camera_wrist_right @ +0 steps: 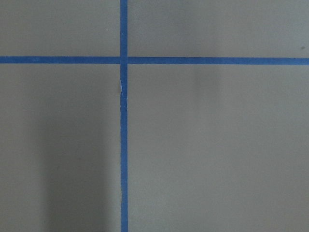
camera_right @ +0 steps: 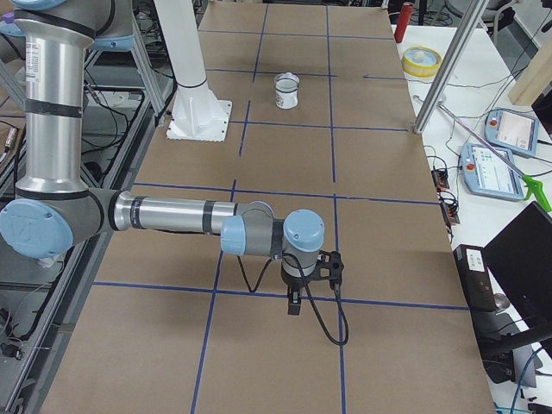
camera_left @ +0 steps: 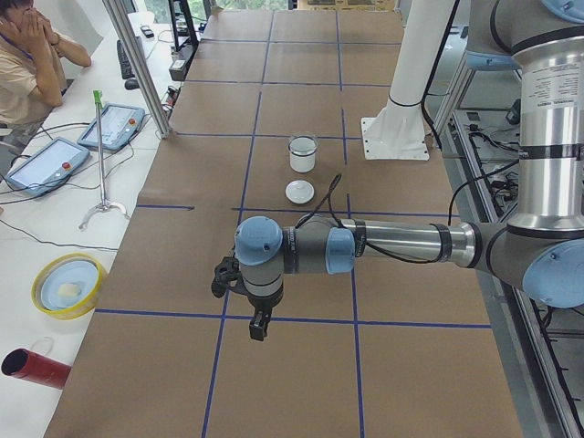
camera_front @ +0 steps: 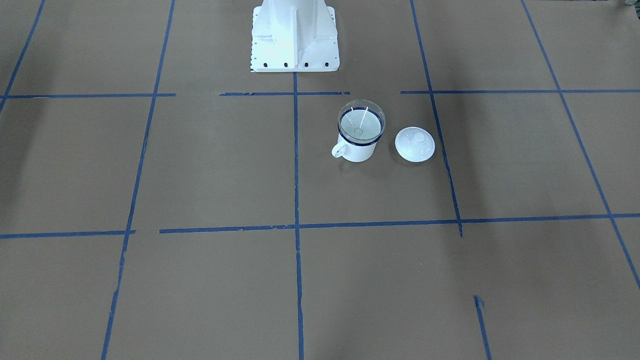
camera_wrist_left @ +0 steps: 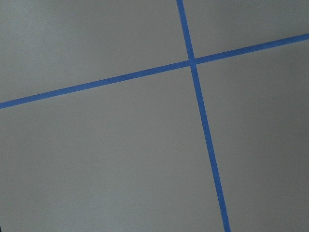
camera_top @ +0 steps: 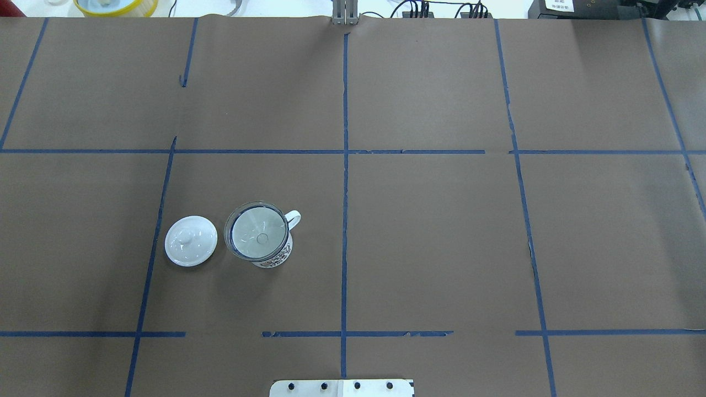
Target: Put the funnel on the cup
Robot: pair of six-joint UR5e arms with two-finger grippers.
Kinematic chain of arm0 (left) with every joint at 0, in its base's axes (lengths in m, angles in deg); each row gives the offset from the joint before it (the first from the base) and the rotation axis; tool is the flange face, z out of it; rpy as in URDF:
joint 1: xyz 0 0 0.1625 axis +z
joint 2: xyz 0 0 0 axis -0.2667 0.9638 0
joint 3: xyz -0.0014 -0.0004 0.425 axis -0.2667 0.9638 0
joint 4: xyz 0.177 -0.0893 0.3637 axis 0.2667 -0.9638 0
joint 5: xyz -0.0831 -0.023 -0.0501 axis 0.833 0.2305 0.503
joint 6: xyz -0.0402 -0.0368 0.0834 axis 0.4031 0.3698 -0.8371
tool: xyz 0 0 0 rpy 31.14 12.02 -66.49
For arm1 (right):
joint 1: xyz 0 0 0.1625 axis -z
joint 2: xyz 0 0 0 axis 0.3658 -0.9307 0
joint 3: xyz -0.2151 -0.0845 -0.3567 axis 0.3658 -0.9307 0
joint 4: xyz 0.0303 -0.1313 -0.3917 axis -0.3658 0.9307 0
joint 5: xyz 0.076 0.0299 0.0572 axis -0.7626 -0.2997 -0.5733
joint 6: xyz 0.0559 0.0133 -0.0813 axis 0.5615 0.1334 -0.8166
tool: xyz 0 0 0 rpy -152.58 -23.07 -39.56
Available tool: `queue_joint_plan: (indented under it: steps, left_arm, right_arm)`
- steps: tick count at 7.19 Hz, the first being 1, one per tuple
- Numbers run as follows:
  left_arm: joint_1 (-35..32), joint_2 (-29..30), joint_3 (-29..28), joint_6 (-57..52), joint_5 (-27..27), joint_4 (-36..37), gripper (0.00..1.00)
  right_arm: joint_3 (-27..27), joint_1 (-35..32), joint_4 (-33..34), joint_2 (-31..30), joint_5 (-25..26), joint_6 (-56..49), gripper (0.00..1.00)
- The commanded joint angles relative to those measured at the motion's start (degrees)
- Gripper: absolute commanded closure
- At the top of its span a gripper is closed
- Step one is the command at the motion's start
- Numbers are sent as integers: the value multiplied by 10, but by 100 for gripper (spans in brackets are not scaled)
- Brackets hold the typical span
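Overhead exterior view shows the funnel (camera_top: pixel 258 234) sitting upright on the cup (camera_top: pixel 274 257), on the left half of the surface (camera_top: pixel 441 248). The left pincer (camera_left: pixel 259 327) looks nearer than the right pincer (camera_right: pixel 295 304). Both are well apart from the cup, and whether they are open or closed cannot be told.

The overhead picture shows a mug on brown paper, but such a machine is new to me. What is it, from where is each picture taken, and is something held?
It is a robot with two arms at a paper-covered table. Two pictures look down: one from behind the robot, one facing it. Two look along the table from its ends, each showing the near arm. Two come from wrist cameras and show only paper and blue tape. The clear funnel sits on the white cup; a white lid lies beside it. The left gripper and the right gripper hang far from them; nothing shows in either.
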Motion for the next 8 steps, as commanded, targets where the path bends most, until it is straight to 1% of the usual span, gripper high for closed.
queue_joint_plan:
  steps: [1,8]
  left_arm:
    - [0,-1,3,1,1,0,0]
    - [-1,-8,4,1,1,0,0]
  right_arm:
    - [0,0,0,0,0,0,0]
    - [0,0,0,0,0,0,0]
